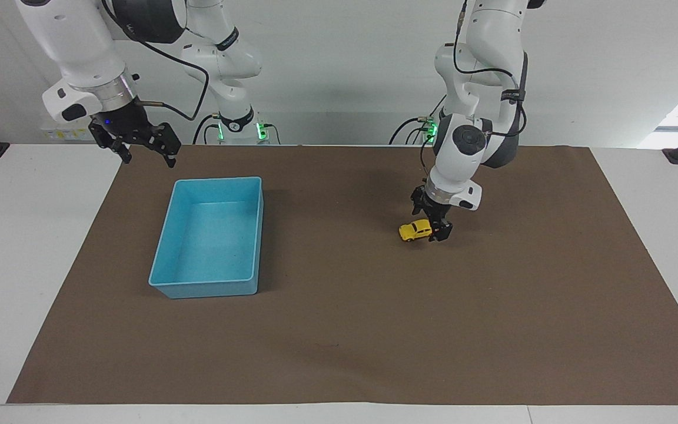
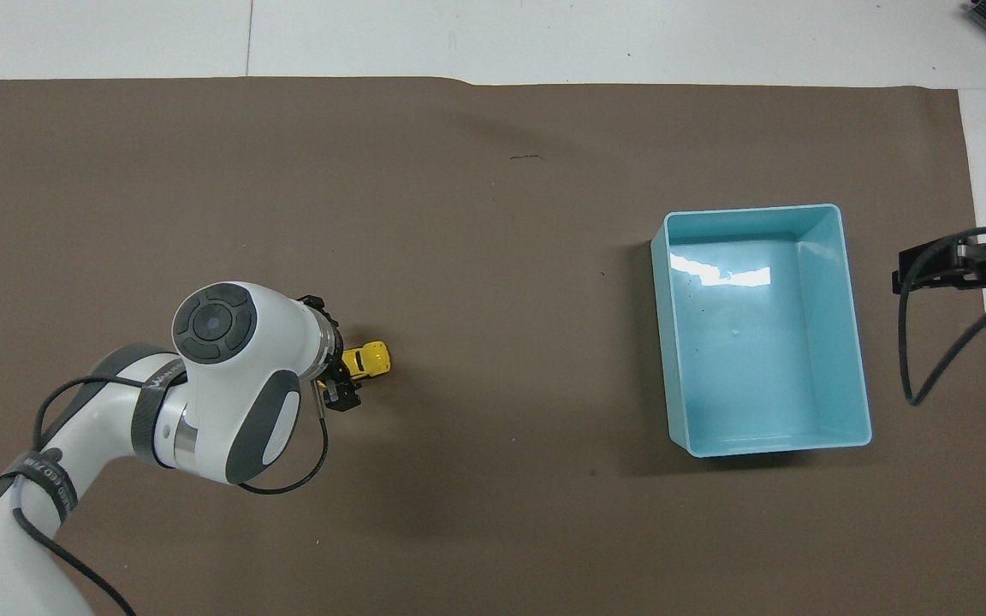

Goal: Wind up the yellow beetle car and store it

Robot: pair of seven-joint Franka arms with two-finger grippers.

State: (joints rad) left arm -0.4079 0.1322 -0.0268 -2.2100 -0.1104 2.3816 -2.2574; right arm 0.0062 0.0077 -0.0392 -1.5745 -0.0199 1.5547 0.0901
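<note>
Yellow beetle car point(image 1: 415, 230) w/ left tool point(image 1: 436, 231)

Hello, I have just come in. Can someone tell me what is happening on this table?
The left gripper is down at one end of the yellow beetle car, which sits on the brown mat. Its fingers are open and have not yet closed on the car. The blue bin, toward the right arm's end of the table, has nothing in it. The right gripper waits in the air, open, by the bin's corner.

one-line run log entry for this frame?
left gripper: down at yellow beetle car on mat | right gripper: waiting, open | blue bin: empty
</note>
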